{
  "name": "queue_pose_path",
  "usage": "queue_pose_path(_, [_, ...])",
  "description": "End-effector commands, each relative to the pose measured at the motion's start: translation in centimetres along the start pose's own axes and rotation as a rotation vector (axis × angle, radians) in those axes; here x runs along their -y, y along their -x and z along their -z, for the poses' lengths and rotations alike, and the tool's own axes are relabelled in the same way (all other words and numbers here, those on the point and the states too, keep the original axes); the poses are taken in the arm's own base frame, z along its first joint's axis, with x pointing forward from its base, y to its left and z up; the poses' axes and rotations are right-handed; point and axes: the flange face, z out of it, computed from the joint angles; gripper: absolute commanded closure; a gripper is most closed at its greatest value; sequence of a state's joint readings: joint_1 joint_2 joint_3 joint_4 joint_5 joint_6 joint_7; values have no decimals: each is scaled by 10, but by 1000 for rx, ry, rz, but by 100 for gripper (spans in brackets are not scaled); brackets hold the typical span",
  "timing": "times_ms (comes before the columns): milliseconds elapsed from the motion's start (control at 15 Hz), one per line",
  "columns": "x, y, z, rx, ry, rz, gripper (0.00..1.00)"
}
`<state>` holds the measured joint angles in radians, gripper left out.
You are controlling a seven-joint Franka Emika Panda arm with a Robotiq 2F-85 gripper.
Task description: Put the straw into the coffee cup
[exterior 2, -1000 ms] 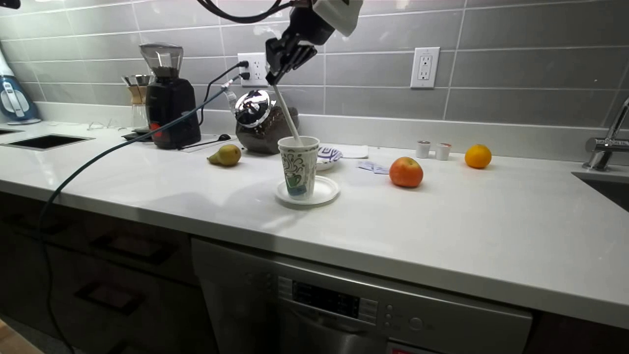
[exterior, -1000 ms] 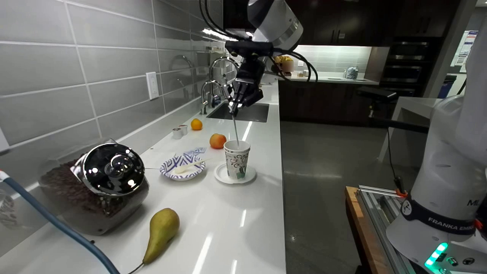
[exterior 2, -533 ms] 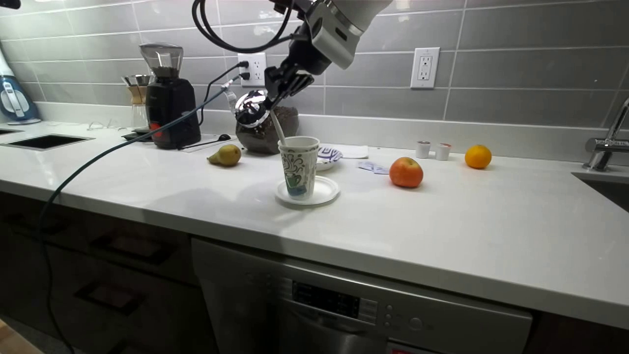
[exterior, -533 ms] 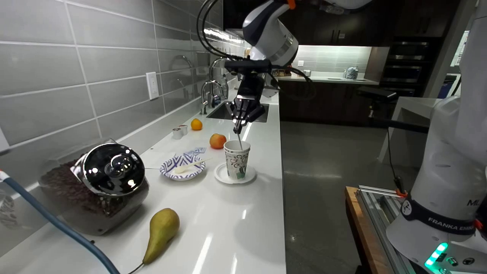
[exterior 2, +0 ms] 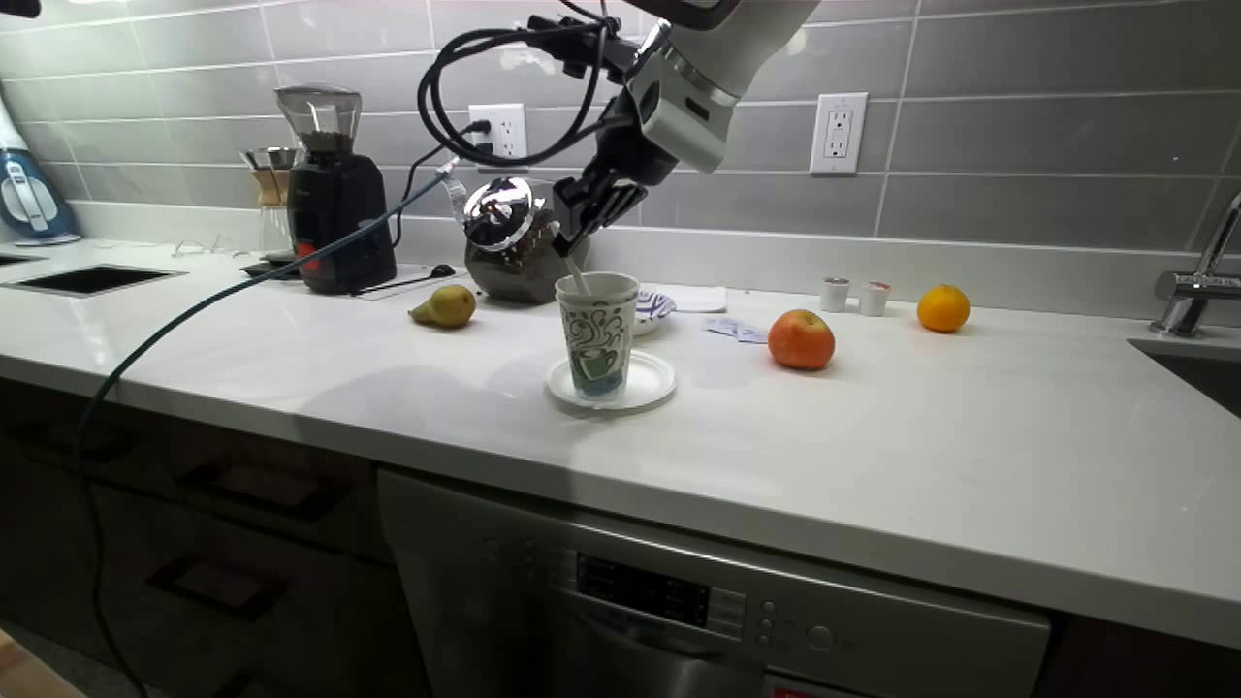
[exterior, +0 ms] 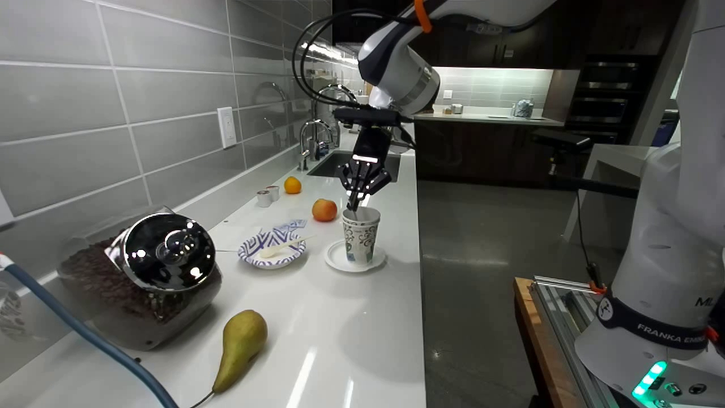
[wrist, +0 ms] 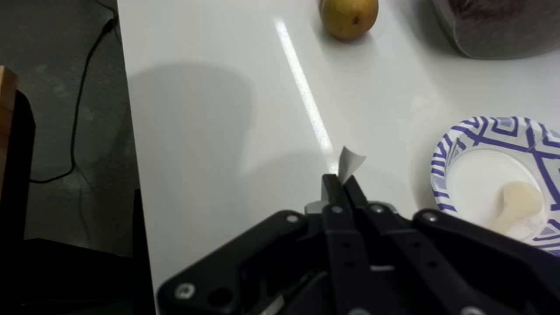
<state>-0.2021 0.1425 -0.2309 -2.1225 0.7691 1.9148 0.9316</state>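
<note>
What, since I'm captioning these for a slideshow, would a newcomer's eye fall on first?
Probably the end effector, closed on a straw that dips into the coffee cup on its white plate. Next, at the left in an exterior view, the shiny chrome lid on the jar of dark beans by the tiled wall. Nearer that camera, a green pear lies on the white countertop.

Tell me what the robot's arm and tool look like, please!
The rounded arm is mostly white, with dark patches and an orange band. Black cables loop beside it. Its white base has a black ring lettered FRANKA and a glowing green light. The tool is black, with slim straight fingers and shiny screws.
</note>
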Motion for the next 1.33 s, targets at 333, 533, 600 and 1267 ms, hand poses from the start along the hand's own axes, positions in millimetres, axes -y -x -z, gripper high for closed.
queue_pose_path(333, [-2, 7, 13, -38, -21, 138, 50])
queue_pose_path(533, [-10, 34, 40, -115, -6, 281, 30])
queue_pose_path(600, [-15, 41, 47, -151, 14, 320, 23])
queue_pose_path(1267, [-40, 196, 91, -525, 190, 694, 0])
